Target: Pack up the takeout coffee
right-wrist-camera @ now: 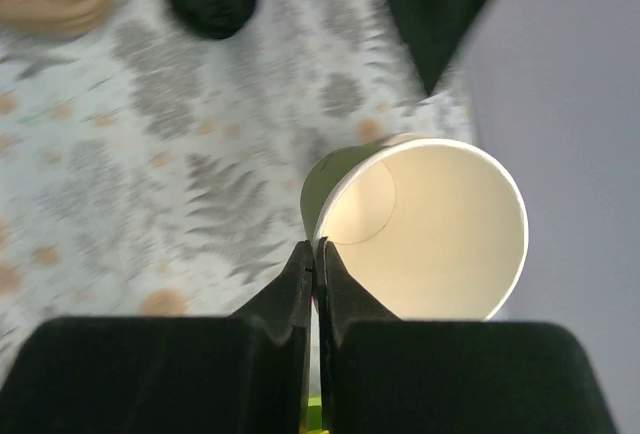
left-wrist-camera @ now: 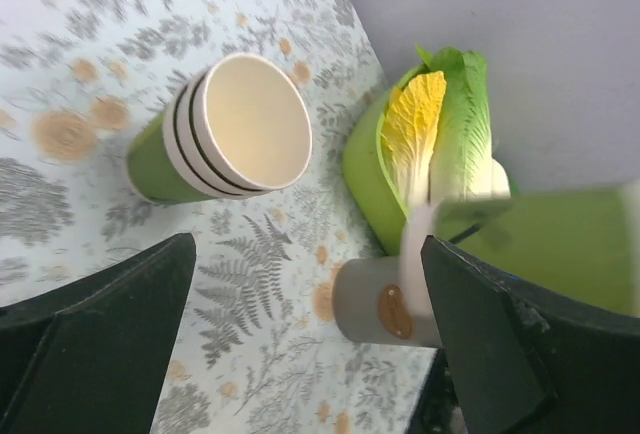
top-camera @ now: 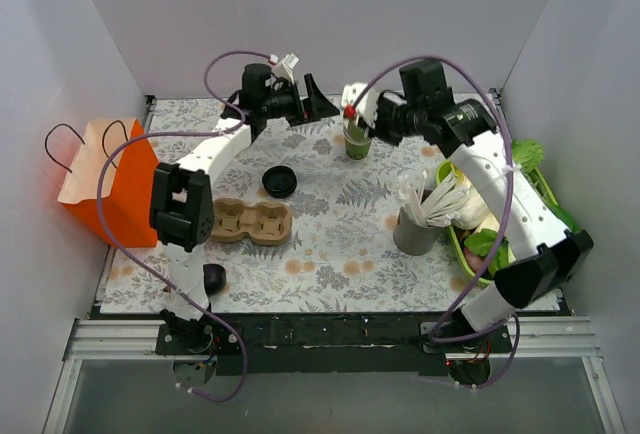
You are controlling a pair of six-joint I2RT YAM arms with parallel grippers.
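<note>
A dark shape at the near-left edge of the desk (top-camera: 330, 244) beside the left arm's base sits mostly hidden. An orange bag (top-camera: 105, 189) stands at the desk's left side. The step in hand looks like passing one cup, already freed from the cup stack (top-camera: 356, 141), to the left pincer. For that, the left pincer (left-wrist-camera: 308, 254) should close low on the green wall before the right pincer (right-wrist-camera: 315, 254) lets go, gently, sparing the rim. Both arms reach to the far edge, elbows bent. The right pincer is clamped on the freed cup's rim; the left gapes wide just beside it.
</note>
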